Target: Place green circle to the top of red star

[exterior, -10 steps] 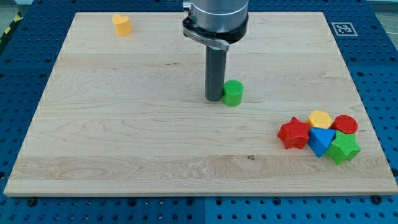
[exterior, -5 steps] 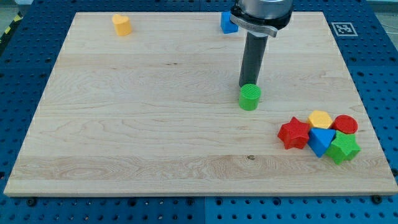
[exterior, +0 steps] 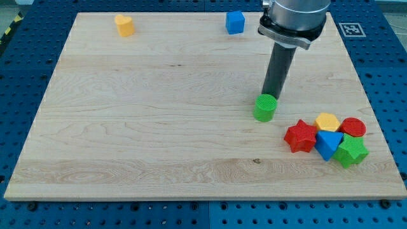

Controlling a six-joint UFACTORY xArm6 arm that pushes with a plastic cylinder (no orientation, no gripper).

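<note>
The green circle (exterior: 265, 108) stands on the wooden board, up and to the left of the red star (exterior: 301, 137). My tip (exterior: 271, 97) is just above the green circle at its upper right edge, touching or nearly touching it. The red star is the leftmost block of a cluster at the view's lower right, a short gap away from the green circle.
The cluster also holds a yellow hexagon (exterior: 327, 122), a red circle (exterior: 353, 127), a blue triangle (exterior: 328, 144) and a green star (exterior: 351, 152). A blue cube (exterior: 235, 21) sits near the board's top edge. A yellow block (exterior: 124, 25) is at the top left.
My tip went from the green circle's left side round to its upper right. The green circle slid right and slightly down, closer to the red star. The blue cube came into sight.
</note>
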